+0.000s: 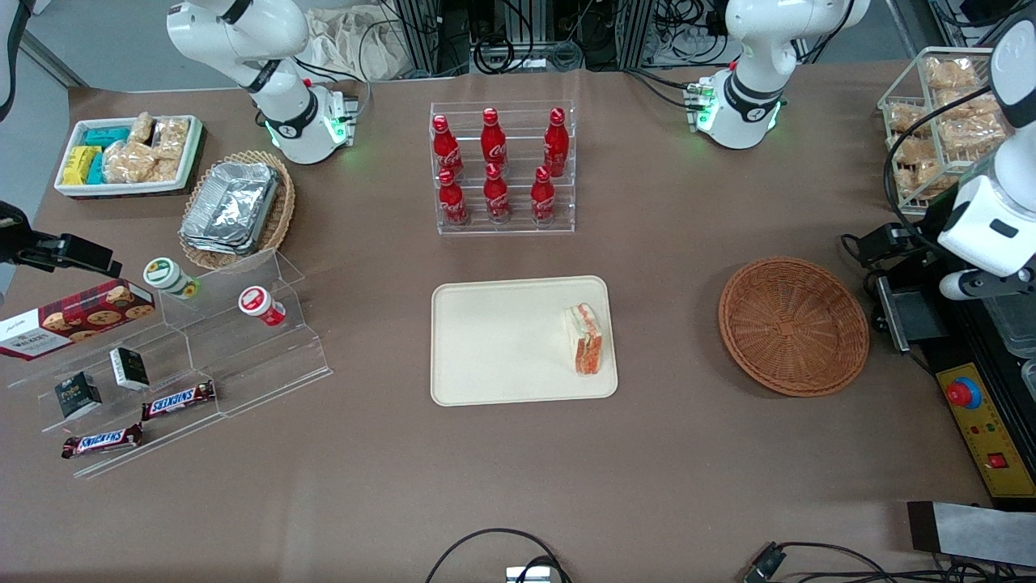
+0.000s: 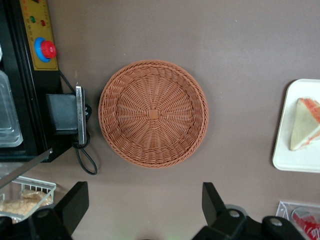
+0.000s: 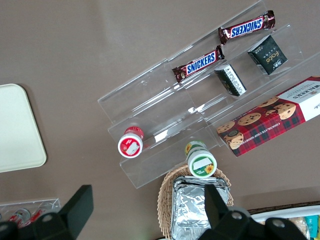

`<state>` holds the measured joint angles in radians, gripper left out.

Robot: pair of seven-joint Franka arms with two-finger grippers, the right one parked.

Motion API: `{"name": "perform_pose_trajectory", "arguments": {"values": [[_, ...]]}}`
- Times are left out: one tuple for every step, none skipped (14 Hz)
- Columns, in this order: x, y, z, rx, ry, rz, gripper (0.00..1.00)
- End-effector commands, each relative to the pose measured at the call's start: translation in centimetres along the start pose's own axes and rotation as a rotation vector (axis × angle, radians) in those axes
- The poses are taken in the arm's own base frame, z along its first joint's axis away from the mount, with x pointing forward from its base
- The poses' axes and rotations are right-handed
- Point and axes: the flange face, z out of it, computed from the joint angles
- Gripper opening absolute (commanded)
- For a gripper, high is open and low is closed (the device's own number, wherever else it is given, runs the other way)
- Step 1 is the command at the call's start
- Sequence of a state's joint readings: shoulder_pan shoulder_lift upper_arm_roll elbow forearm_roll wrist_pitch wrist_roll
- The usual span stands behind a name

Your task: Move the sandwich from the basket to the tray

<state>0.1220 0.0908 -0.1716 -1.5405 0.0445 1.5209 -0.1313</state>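
The sandwich [image 1: 584, 338] lies on the tray [image 1: 502, 348], apparently lengthwise along its basket-side edge; the released end effector [image 2: 145, 210] hovers near the empty basket [image 2: 153, 113].

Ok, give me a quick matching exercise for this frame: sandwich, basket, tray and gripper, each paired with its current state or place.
Things:
1. sandwich
2. basket
3. tray
4. gripper

States:
A. holds nothing, on the table
B. jaws open, high over the table beside the basket
C. lies on the tray, at its edge toward the basket
D. in front of the bottle rack, carrying the sandwich

Pairs: 1-C, 2-A, 3-D, 4-B
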Motion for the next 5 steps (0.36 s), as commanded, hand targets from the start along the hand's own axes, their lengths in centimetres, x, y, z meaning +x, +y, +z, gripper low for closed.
{"name": "perform_pose_trajectory", "arguments": {"values": [[1.4, -3.6, 0.7, -0.117, -0.032, 0.03, 1.0], [2.0, -4.3, 0.4, -0.126, -0.021, 0.019, 1.0], [2.4, -4.4, 0.1, -0.123, -0.015, 0.014, 1.0], [2.5, -4.6, -0.2, -0.12, -0.012, 0.011, 1.0], [2.5, -4.6, -0.4, -0.12, -0.008, 0.011, 1.0]]}}
